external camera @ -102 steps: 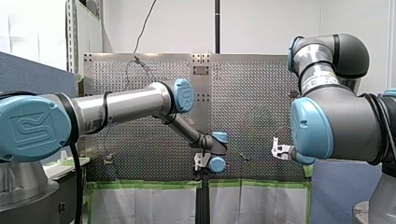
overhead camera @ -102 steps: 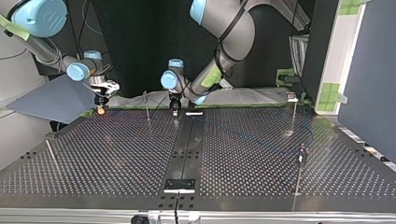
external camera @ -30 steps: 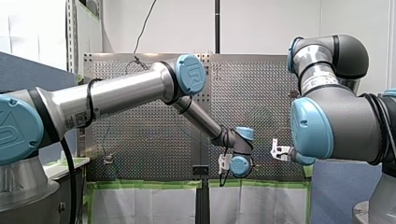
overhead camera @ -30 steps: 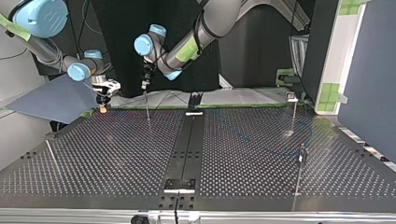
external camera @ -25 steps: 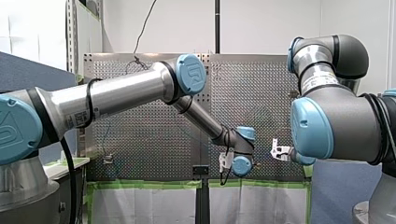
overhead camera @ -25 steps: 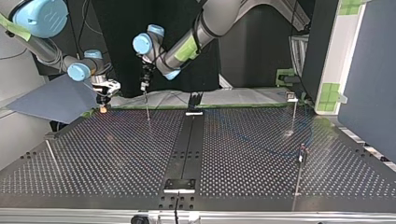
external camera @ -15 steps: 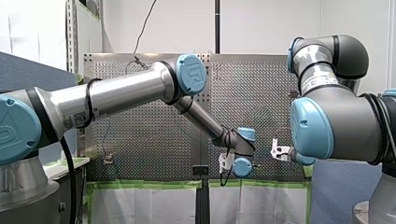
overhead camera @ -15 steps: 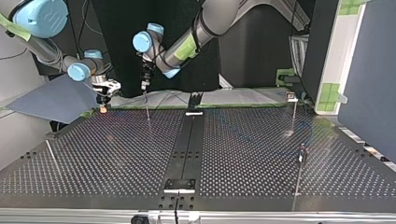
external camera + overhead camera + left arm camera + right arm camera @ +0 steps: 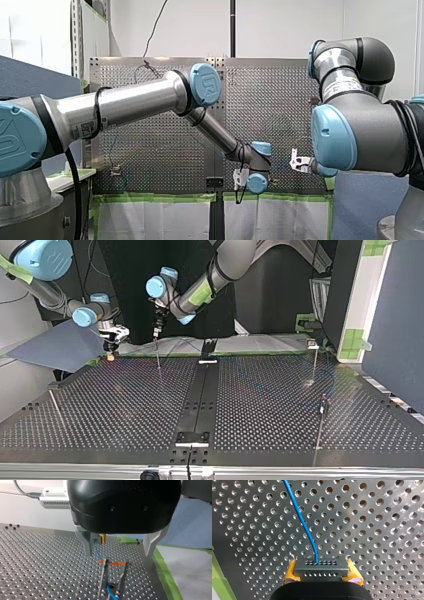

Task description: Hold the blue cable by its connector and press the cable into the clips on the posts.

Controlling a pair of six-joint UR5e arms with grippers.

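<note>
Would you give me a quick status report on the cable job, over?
Right gripper shut on connector. Left gripper open above post clip. Blue cable shows between the clip's prongs. Nothing blocking.

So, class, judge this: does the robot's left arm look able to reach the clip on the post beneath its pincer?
Probably yes. The left pincer is open and hangs above the clip; only the blue cable, running from the connector in the right pincer, crosses the gap. Nothing else blocks the way down.
</note>
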